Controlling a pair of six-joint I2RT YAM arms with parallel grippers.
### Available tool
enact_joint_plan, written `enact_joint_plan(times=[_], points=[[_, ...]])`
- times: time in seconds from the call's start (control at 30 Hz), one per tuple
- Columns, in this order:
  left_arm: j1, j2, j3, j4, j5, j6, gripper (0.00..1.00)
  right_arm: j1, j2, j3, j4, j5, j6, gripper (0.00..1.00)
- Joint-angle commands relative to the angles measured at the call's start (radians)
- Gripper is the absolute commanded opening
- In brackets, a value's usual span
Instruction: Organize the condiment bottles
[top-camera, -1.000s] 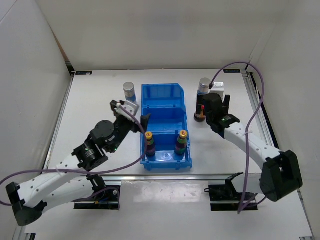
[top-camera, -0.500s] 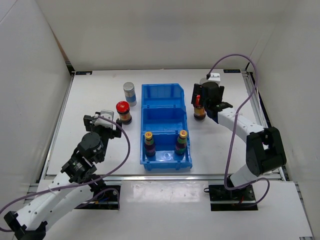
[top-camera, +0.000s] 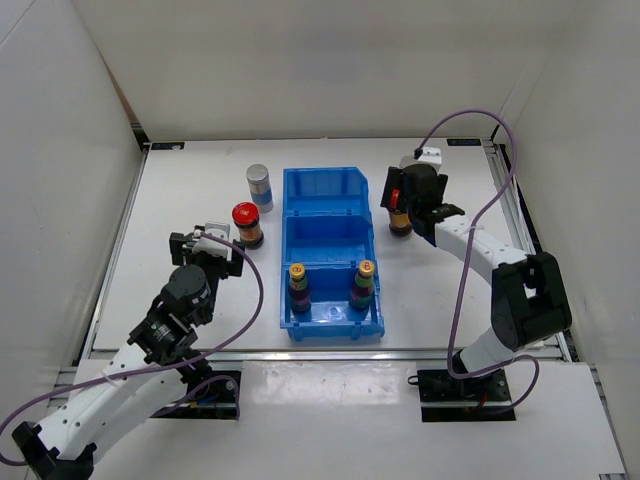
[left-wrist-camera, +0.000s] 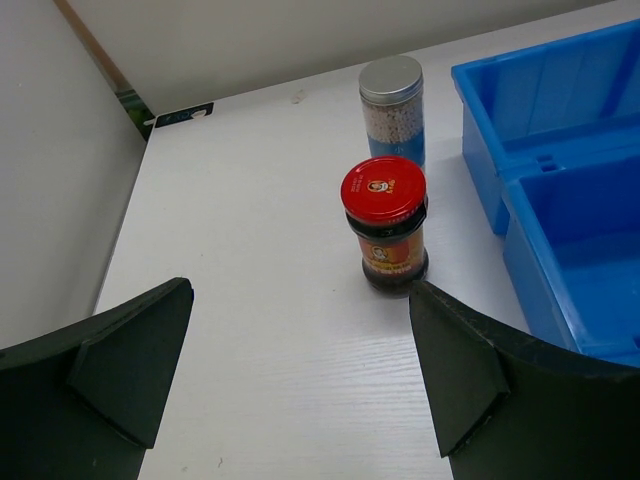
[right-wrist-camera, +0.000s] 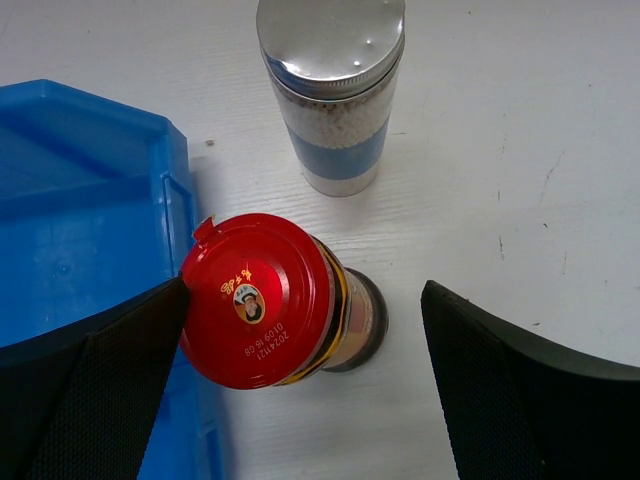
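Left gripper now sits back from the blue bin, wide open and empty, with the red-lidded jar standing left of the bin; right gripper, wide open, straddles the second red-lidded jar.

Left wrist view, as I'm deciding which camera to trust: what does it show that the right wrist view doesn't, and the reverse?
Only the left wrist view: a squat dark red-lidded jar standing left of the blue plastic bin, with a silver-capped blue-white shaker behind it, ahead of the open left fingers. Only the right wrist view: the other red-lidded jar between the open right fingers, with the second shaker beyond it. Both: that bin and the white table.
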Motion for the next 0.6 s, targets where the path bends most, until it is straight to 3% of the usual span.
enact_joint_plan(times=[0.0, 0.3, 0.57], points=[[0.006, -0.001, -0.016, 0.027, -0.01, 0.006, 1.0, 0.0, -0.02, -0.028, -0.054, 0.037, 0.016, 1.0], [0.006, -0.001, -0.025, 0.036, -0.01, 0.006, 1.0, -0.018, -0.039, -0.028, -0.164, 0.126, 0.099, 1.0], [0.006, -0.001, -0.025, 0.036, -0.001, 0.006, 1.0, -0.028, -0.108, -0.064, -0.152, 0.137, 0.108, 1.0]])
